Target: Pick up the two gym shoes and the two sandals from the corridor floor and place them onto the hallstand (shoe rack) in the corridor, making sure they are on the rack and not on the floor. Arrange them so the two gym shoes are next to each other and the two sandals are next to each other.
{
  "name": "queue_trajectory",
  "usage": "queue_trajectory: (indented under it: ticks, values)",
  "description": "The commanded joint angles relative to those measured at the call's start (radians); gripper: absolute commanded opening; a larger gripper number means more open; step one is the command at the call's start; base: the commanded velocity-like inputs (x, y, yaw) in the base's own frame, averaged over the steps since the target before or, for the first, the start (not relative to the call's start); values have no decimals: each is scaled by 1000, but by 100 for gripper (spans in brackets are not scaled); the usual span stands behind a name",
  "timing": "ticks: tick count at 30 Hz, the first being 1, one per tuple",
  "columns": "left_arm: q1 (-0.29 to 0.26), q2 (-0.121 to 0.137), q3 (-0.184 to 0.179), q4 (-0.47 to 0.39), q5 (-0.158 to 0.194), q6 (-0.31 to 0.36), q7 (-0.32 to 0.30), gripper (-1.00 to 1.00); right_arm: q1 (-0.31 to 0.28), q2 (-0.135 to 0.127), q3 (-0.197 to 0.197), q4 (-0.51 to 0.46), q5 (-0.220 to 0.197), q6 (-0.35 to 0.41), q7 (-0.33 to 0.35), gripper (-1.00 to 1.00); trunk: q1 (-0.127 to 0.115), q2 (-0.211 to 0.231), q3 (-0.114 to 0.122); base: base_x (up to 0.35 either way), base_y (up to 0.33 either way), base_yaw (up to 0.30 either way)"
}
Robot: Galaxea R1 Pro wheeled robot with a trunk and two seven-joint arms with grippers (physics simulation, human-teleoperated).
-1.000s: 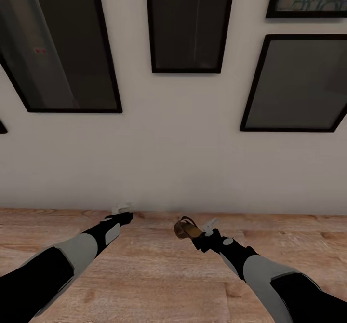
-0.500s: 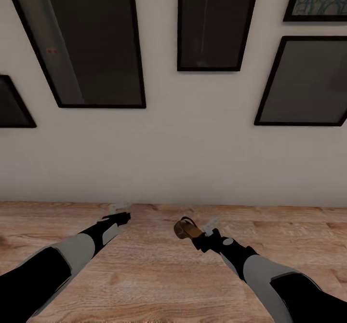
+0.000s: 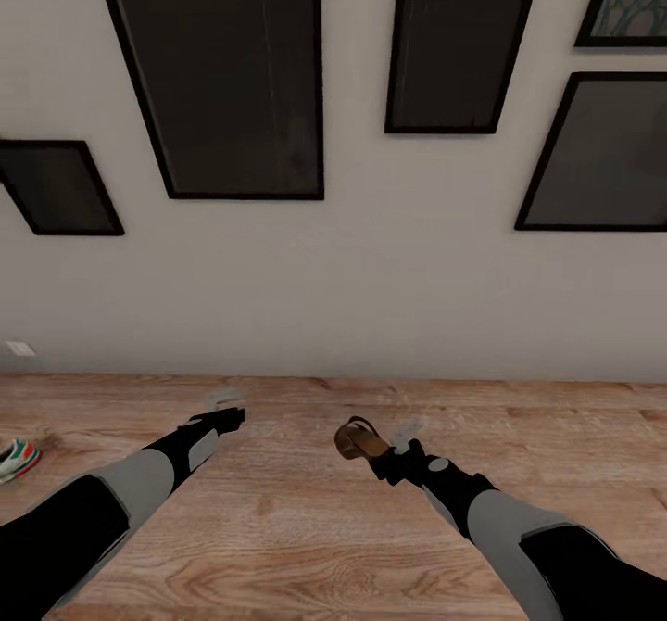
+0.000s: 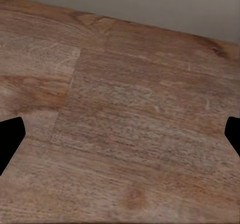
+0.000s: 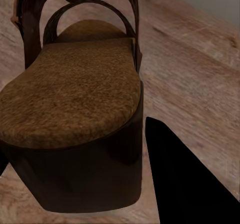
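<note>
The robot faces a pale wall [image 3: 352, 278] hung with dark, black-framed pictures [image 3: 232, 74], both arms stretched forward and low over the wood-plank floor [image 3: 306, 528].

The right hand [image 3: 394, 445] is clamped on a brown sandal [image 3: 359, 438], which hangs clear above the floor, out in front of the robot and a little right of centre. From the right wrist, the sandal [image 5: 75, 98] looms large: tan, grainy insole, dark brown sole and heel block, dark straps arching over the far end. One black finger [image 5: 185, 179] lies right against its side; the other is only a sliver at the picture's edge.

The left hand [image 3: 227, 406] holds nothing. In the left wrist view its two black fingertips [image 4: 9, 141] stand wide apart at either edge, with bare floor [image 4: 125, 124] between them and the foot of the wall beyond.

At the far left of the head view, a gym shoe [image 3: 17, 459] lies on the floor, white with teal and red-orange trim, partly cut off by the edge and well apart from the left arm. A small white plate [image 3: 20, 348] sits low on the wall above it.
</note>
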Motion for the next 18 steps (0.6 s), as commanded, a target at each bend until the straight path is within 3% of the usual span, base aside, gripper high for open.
queue_trajectory:
  ticks: [1, 4, 18]
  values:
    - [0, 4, 0, 0, 0, 0, -15, 100, 0, 0, -1, 0, -3, 0, 1, -100, 0, 0, 0, -159, 348, 0]
    - [0, 27, 0, 0, 0, 0, -95, 100, 0, 0, -2, 0, -3, 0, 1, -100, 0, 0, 0, -63, 349, 0]
    - [0, 31, -1, 0, -1, 0, -110, 100, 1, -1, -2, 0, -3, 0, -1, -100, 0, 0, 0, -6, 350, 0]
